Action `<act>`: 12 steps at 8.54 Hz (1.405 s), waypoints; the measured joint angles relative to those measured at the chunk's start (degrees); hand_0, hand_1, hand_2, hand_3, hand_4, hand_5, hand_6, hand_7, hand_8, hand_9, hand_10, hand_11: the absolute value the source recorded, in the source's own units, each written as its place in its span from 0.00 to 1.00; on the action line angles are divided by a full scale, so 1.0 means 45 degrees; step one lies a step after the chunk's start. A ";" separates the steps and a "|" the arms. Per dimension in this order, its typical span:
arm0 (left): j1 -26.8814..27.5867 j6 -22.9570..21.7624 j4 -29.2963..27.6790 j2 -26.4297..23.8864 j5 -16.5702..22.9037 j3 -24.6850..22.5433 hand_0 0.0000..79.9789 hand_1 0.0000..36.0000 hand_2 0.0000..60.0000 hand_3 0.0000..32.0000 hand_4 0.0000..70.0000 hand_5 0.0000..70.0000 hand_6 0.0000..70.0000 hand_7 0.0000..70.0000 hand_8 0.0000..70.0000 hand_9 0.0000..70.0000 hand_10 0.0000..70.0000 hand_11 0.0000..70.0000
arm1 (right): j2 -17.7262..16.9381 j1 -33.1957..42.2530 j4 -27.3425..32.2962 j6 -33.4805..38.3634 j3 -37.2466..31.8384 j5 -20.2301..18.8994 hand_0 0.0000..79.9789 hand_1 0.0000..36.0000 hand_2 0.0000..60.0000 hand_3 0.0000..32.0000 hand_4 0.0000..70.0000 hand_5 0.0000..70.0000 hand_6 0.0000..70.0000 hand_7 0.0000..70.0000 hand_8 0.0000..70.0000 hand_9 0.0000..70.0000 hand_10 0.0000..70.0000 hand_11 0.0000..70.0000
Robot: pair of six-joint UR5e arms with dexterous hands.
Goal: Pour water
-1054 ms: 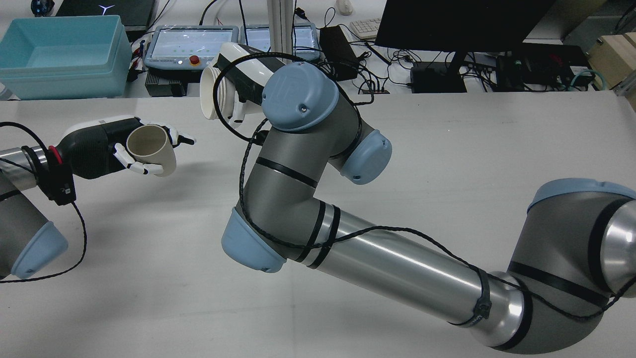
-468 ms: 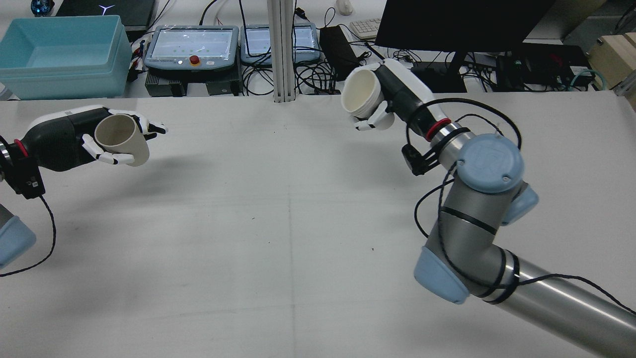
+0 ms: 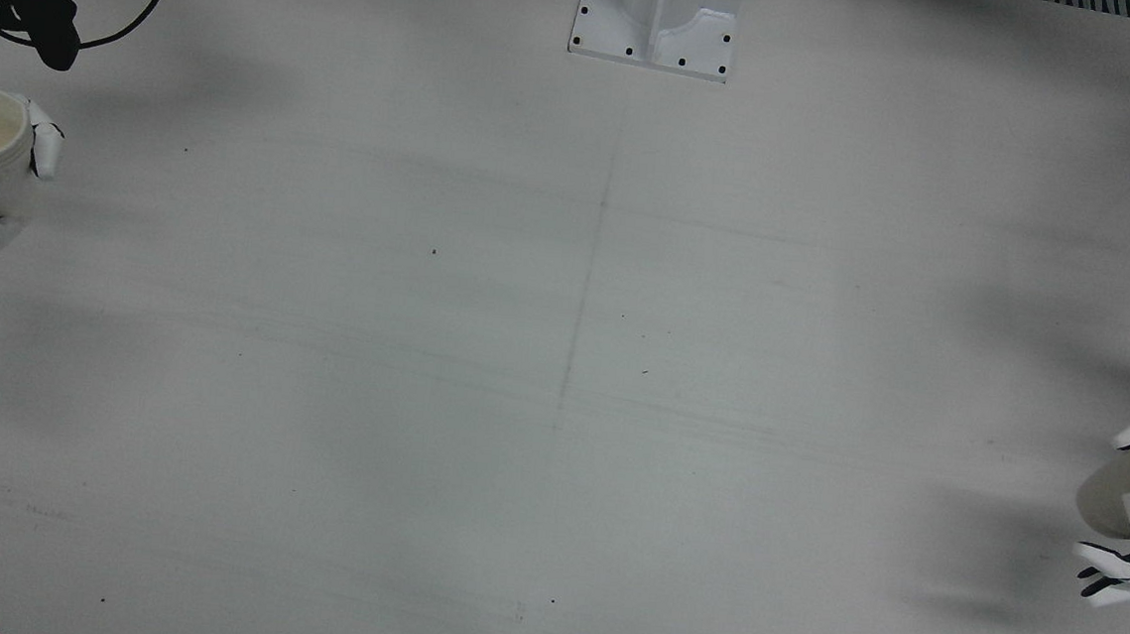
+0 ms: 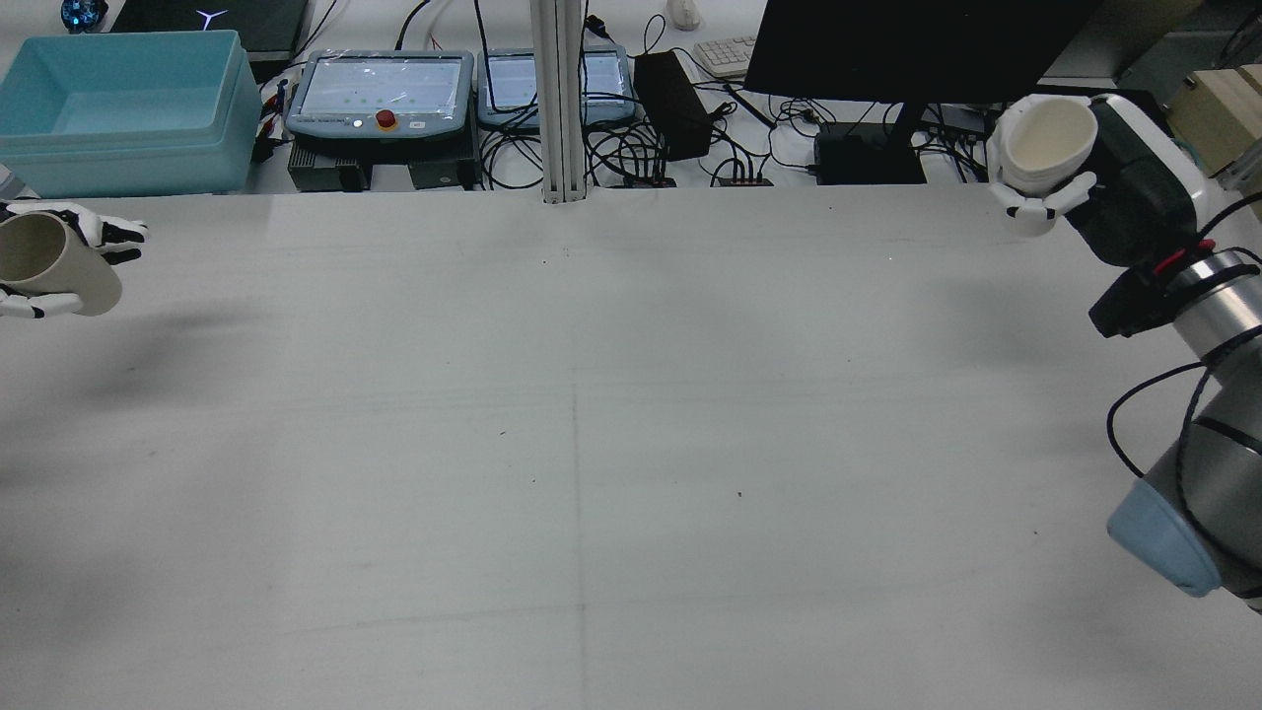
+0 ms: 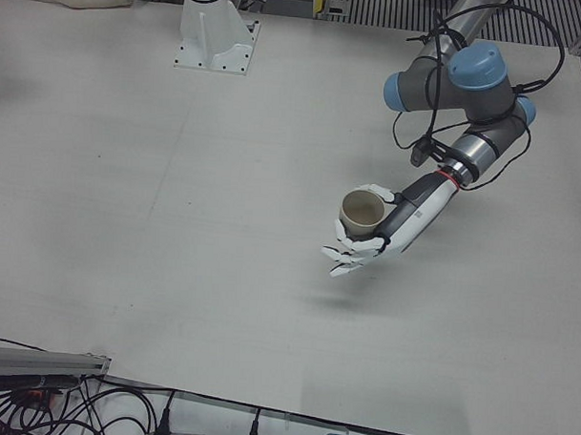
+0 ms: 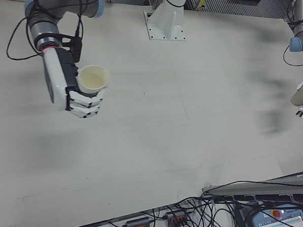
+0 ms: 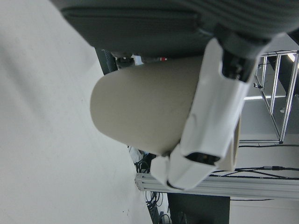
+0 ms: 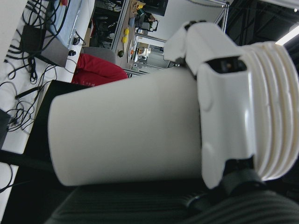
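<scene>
My left hand (image 4: 69, 258) is shut on a tan cup (image 4: 44, 268) at the far left edge of the rear view, held above the table and tilted a little. The left-front view shows this hand (image 5: 377, 242) and the cup (image 5: 362, 210) with its mouth up. My right hand (image 4: 1060, 197) is shut on a white cup with a ribbed rim (image 4: 1050, 143), raised at the far right. The right-front view shows that hand (image 6: 72, 95) and white cup (image 6: 94, 78) roughly upright. The two cups are far apart. I cannot see any water.
A teal bin (image 4: 118, 108), two teach pendants (image 4: 380, 89), a monitor (image 4: 917, 44) and cables stand behind the table's back edge. A white post base (image 3: 658, 15) is bolted to the table's middle on the robot's side.
My right arm has swung from over the table's middle to the far right, carrying the white cup. My left hand has drawn back to the left edge with the tan cup.
</scene>
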 measured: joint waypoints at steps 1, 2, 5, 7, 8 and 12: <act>-0.0156 0.0088 -0.0539 0.0585 -0.0307 0.0117 1.00 1.00 1.00 0.00 0.94 1.00 0.37 0.37 0.18 0.17 0.11 0.21 | -0.1135 0.0385 0.2195 0.0795 -0.1311 -0.0153 1.00 1.00 1.00 0.00 0.86 1.00 0.89 0.96 0.73 0.91 0.83 1.00; -0.0233 0.0335 -0.0869 0.1005 -0.0597 0.0203 1.00 1.00 1.00 0.00 0.96 1.00 0.38 0.38 0.18 0.17 0.11 0.21 | -0.1817 0.0643 0.4500 0.1579 -0.3243 -0.0211 1.00 1.00 1.00 0.00 0.89 1.00 0.90 0.98 0.74 0.92 0.83 1.00; -0.0073 0.1640 -0.1371 0.1371 -0.0937 0.0613 1.00 1.00 1.00 0.00 1.00 1.00 0.40 0.39 0.19 0.17 0.10 0.20 | -0.2244 0.0903 0.8784 0.2602 -0.7854 -0.0198 1.00 1.00 1.00 0.00 0.92 1.00 0.90 0.98 0.73 0.91 0.83 1.00; 0.0341 0.2145 -0.1543 0.1258 -0.1060 0.1208 1.00 1.00 0.98 0.00 0.99 1.00 0.39 0.37 0.18 0.14 0.08 0.16 | -0.2015 0.1012 0.9249 0.2639 -0.8602 -0.0180 1.00 1.00 1.00 0.00 0.93 1.00 0.89 0.99 0.72 0.89 0.80 1.00; 0.0550 0.2211 -0.1740 0.1222 -0.1095 0.1660 1.00 1.00 0.62 0.00 0.85 1.00 0.37 0.35 0.16 0.10 0.04 0.09 | -0.1842 0.1109 0.9286 0.2624 -0.8691 -0.0192 1.00 1.00 1.00 0.00 0.93 1.00 0.89 0.99 0.71 0.88 0.79 1.00; 0.1157 0.2294 -0.2277 0.1188 -0.1100 0.3091 0.80 0.72 0.17 0.00 0.44 0.30 0.19 0.20 0.08 0.02 0.00 0.00 | -0.1632 0.1447 0.9305 0.2664 -0.8562 -0.0253 1.00 1.00 1.00 0.00 0.93 1.00 0.88 0.99 0.69 0.87 0.76 1.00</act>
